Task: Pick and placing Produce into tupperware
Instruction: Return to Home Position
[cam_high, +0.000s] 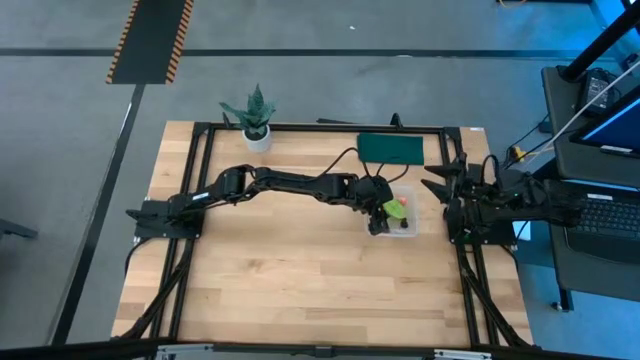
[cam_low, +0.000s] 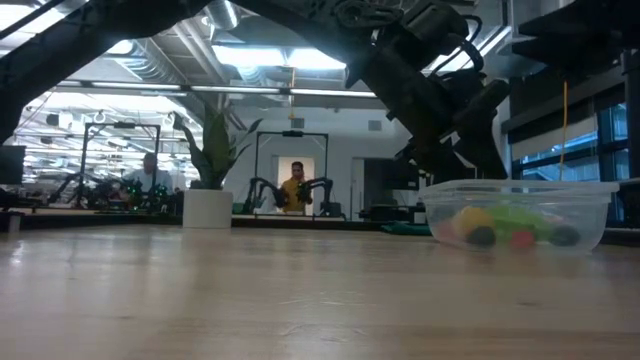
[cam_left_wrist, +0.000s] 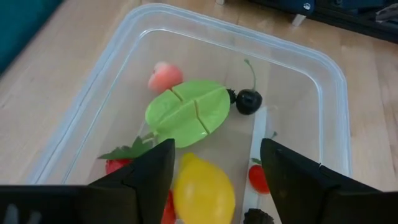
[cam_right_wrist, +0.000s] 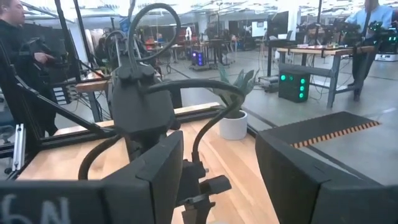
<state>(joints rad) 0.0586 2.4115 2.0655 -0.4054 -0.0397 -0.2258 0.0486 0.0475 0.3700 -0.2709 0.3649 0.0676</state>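
Observation:
The clear tupperware (cam_high: 408, 230) (cam_low: 515, 215) (cam_left_wrist: 336, 81) stands on the table's right part. Inside it lie a green leaf (cam_left_wrist: 186, 112), a pink round fruit (cam_left_wrist: 165, 76), a dark cherry (cam_left_wrist: 249, 101), a yellow lemon (cam_left_wrist: 202, 190), red berries (cam_left_wrist: 115, 166) and a dark berry (cam_left_wrist: 258, 216). My left gripper (cam_high: 385, 215) (cam_left_wrist: 214, 155) hovers open just above the box, fingers either side of the lemon and leaf, touching nothing. My right gripper (cam_high: 440, 187) (cam_right_wrist: 217, 155) waits open at the table's right edge.
A potted plant (cam_high: 257, 120) stands at the far edge and a flat dark green rectangle (cam_high: 390, 148) lies just beyond the box. Black frame rails (cam_high: 200, 180) border the table. Bare wood (cam_high: 320, 290) spreads toward the near edge. A person (cam_low: 295, 188) stands far behind.

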